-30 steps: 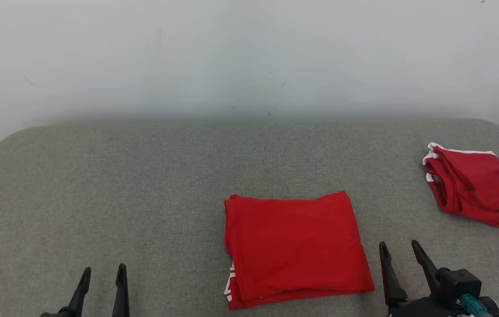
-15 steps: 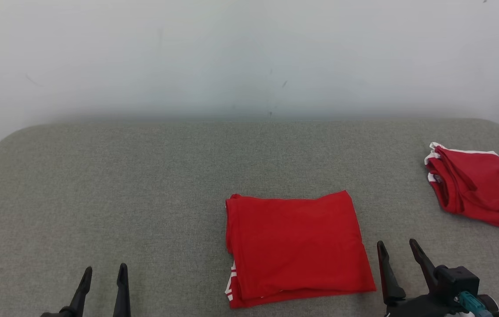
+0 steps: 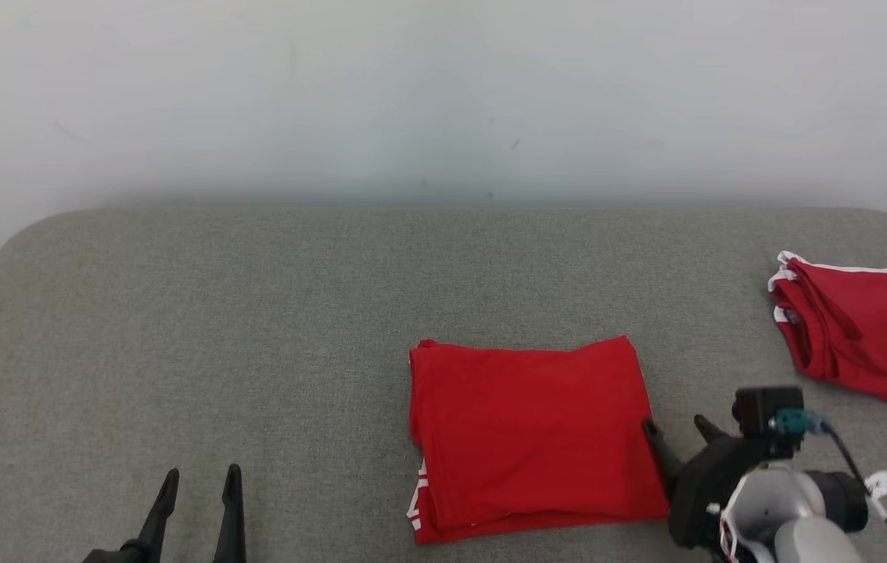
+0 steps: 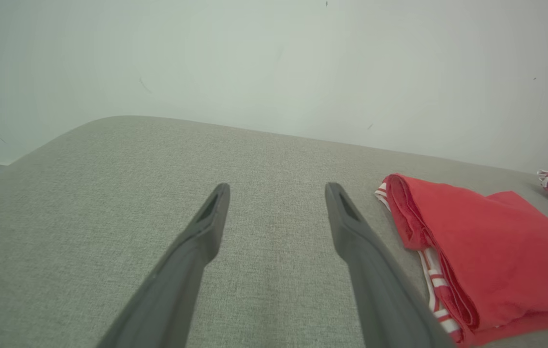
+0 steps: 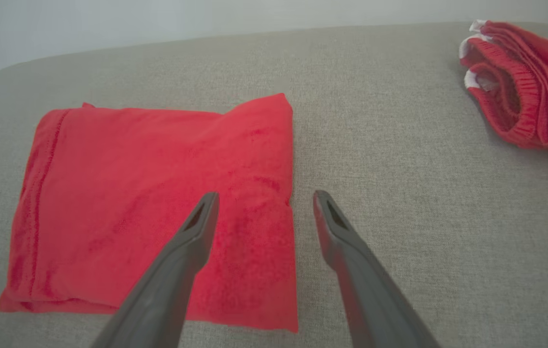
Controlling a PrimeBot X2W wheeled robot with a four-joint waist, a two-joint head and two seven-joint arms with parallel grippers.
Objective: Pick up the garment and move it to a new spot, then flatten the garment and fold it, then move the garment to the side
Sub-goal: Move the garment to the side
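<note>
Right wrist view shows right jaws spread astride garment edge, perhaps touching.

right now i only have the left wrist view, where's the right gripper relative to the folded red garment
observer: The right gripper is open at the folded garment's right edge. In the right wrist view one finger is over the cloth and the other is over the bare grey surface.
operator: is it gripping the cloth
observer: No, nothing is pinched between the jaws. I cannot tell if a finger brushes the cloth.
operator: whats the red bit at my far right
observer: A second red garment with white trim, loosely bunched. It lies apart from the folded one, with bare surface between them.
</note>
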